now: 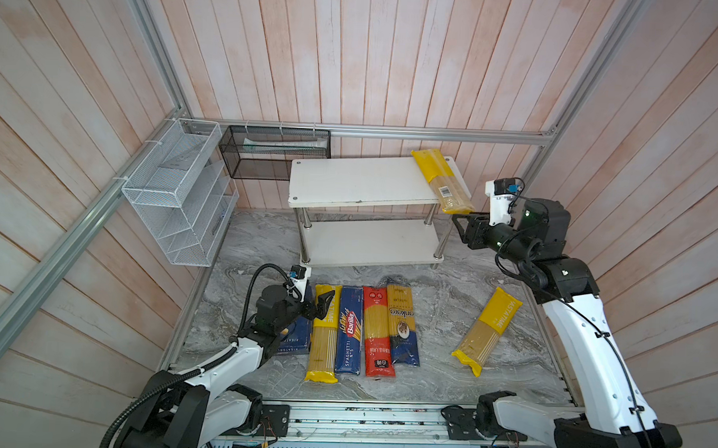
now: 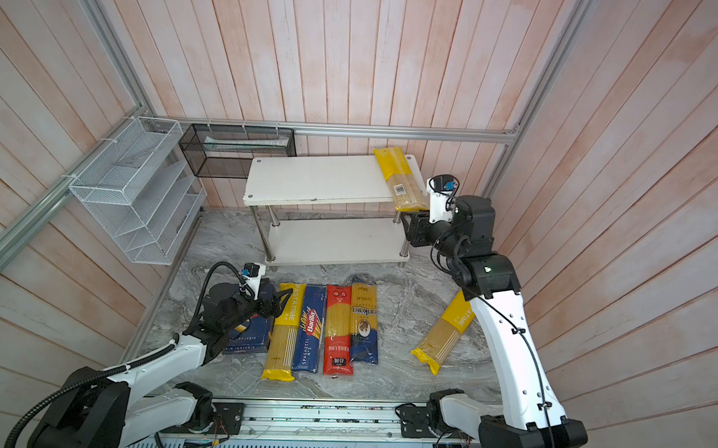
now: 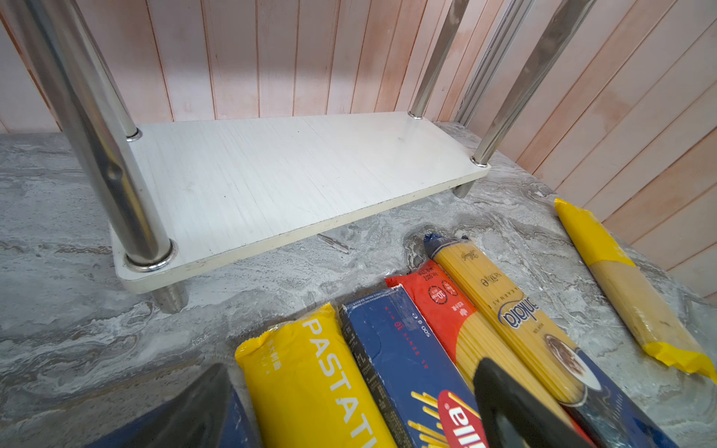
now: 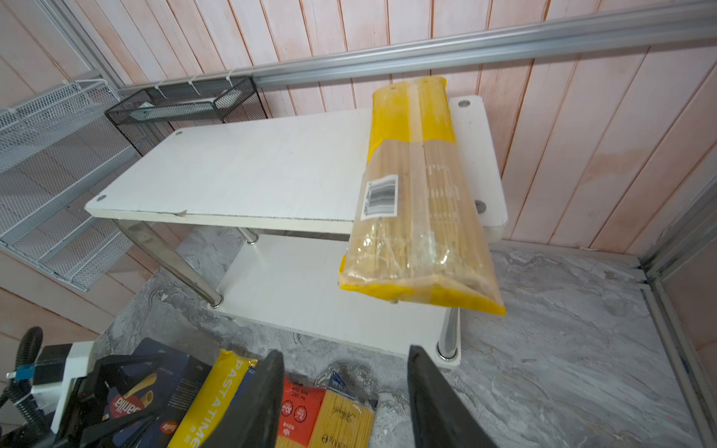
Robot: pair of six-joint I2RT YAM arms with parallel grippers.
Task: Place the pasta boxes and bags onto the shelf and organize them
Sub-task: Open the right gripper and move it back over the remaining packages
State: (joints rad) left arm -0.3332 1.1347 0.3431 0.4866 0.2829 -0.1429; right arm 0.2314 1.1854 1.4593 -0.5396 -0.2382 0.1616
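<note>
Our right end effector stands spread and empty just in front of the yellow-ended spaghetti bag. The bag lies across the right end of the top board of the shelf, its near end hanging over the front edge. We judge it needs a gentle push back, square to the board, leaving room alongside. Our left end effector, also spread, hovers over the PASTATIME bag on the desk.
</note>
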